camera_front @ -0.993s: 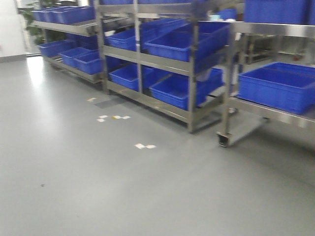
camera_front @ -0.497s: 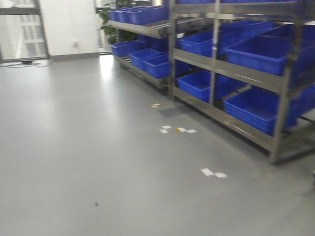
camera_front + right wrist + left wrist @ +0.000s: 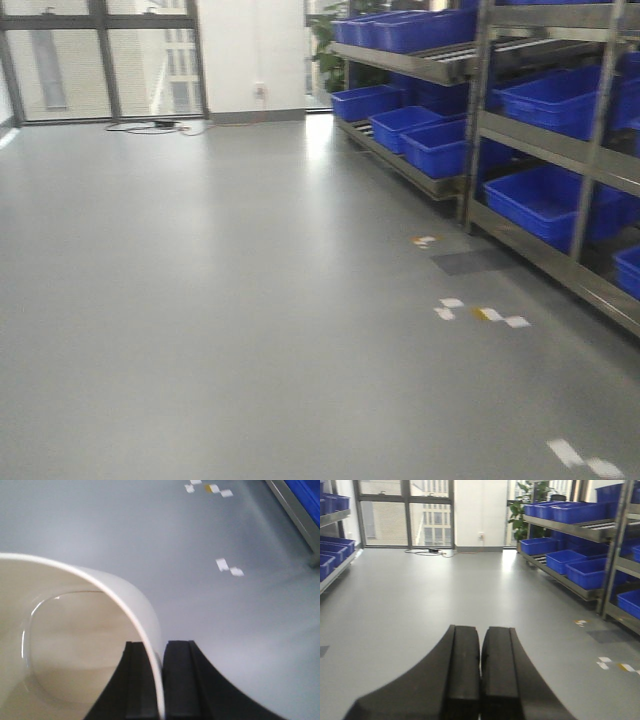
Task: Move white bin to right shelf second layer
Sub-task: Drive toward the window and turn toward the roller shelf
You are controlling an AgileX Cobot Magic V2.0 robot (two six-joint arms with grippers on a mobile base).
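Note:
The white bin (image 3: 65, 645) fills the left of the right wrist view, glossy cream inside, held above the grey floor. My right gripper (image 3: 161, 680) is shut on its rim, one finger inside the wall and one outside. My left gripper (image 3: 480, 670) is shut and empty, pointing over open floor. Steel racks (image 3: 560, 150) stand along the right of the front view and also show in the left wrist view (image 3: 590, 530). I cannot tell which rack is the right shelf; its second layer cannot be picked out. Neither gripper shows in the front view.
Blue crates (image 3: 440, 145) fill the rack levels. Floor tape marks (image 3: 480, 313) lie beside the racks, also in the right wrist view (image 3: 229, 567). Windows (image 3: 100, 60), cables (image 3: 160, 126) and a plant (image 3: 527, 505) stand far back. More blue crates (image 3: 332, 555) sit at far left.
The front view has swung left: the racks slid from the centre to the right edge, and the far windows, wall and open floor came into view.

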